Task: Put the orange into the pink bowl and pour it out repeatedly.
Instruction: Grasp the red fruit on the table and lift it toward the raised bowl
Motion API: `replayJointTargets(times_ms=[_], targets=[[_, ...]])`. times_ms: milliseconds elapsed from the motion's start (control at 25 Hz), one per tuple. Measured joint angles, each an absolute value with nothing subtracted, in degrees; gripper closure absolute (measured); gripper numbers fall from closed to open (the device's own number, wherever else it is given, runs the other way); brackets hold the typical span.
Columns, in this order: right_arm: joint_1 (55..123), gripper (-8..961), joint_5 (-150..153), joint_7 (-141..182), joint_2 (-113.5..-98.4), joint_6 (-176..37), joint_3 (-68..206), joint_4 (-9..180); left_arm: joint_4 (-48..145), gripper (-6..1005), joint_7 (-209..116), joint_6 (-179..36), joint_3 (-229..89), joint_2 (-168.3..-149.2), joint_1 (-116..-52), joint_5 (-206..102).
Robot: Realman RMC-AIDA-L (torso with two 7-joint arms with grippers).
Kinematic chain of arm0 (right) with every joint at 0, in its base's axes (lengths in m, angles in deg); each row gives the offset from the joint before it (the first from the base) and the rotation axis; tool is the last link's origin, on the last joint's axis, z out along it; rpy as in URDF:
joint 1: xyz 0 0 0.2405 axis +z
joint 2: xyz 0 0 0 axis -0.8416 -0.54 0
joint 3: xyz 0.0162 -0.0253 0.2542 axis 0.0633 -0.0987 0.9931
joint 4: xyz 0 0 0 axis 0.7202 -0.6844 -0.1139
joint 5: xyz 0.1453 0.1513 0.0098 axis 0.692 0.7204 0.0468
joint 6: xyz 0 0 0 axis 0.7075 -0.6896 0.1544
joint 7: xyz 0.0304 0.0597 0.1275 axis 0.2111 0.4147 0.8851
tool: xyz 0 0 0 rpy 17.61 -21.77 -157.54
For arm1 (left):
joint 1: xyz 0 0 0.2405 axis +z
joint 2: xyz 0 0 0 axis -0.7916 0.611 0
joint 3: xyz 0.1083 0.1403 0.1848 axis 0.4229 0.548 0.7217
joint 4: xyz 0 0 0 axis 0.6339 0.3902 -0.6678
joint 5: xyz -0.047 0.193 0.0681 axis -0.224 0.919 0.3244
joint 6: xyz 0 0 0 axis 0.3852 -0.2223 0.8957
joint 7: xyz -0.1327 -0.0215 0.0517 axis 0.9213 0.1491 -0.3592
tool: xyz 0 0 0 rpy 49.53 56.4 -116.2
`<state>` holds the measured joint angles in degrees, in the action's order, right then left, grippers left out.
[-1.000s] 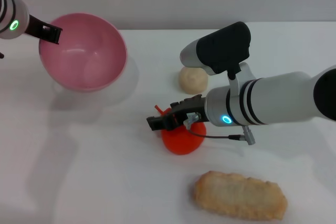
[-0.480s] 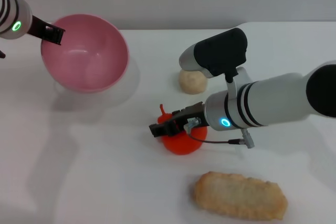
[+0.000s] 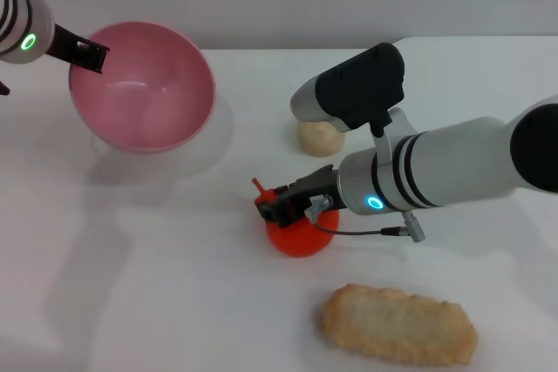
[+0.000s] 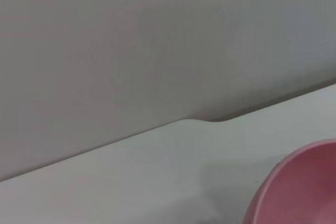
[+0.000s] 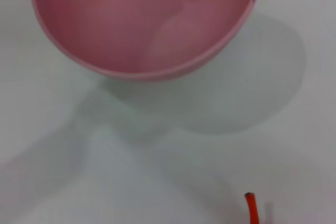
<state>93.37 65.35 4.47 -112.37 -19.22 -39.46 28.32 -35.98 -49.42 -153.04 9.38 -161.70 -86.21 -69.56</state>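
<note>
The pink bowl (image 3: 144, 84) hangs tilted a little above the white table at the back left, empty, with my left gripper (image 3: 87, 55) shut on its rim. Part of the pink bowl (image 4: 299, 190) shows in the left wrist view, and the pink bowl (image 5: 142, 19) fills the upper part of the right wrist view. The orange (image 3: 298, 234) rests on the table at centre. Its thin stem (image 3: 258, 186) sticks up on the left side, and the stem (image 5: 251, 208) is all the right wrist view shows of it. My right gripper (image 3: 283, 205) is closing on the orange's upper part.
A small beige lumpy ball (image 3: 319, 137) lies just behind my right arm. A long crusty bread-like piece (image 3: 398, 324) lies near the front edge. The table's back edge (image 3: 261, 48) meets a grey wall.
My right gripper sank slightly and began closing onto the orange, whose stem shifted. The left gripper and bowl barely moved.
</note>
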Motion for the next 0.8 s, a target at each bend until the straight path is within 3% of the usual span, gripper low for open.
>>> replayJointTargets(times_ms=[120, 440, 800], targets=[[92.9, 629, 64.6, 4.5, -112.30, -19.2, -39.2, 27.3, -35.9, 954, -49.4, -153.0, 9.4, -161.69, -86.2, -69.6], [91.3, 751, 64.3, 4.3, -111.94, -18.4, -38.1, 23.6, -35.7, 954, -50.7, -152.8, 9.1, -161.71, -86.3, -70.0], [84.7, 861, 56.7, 4.2, -112.11, -9.6, -30.9, 6.5, -35.5, 954, -50.7, -152.7, 9.3, -161.75, -86.3, -70.0]])
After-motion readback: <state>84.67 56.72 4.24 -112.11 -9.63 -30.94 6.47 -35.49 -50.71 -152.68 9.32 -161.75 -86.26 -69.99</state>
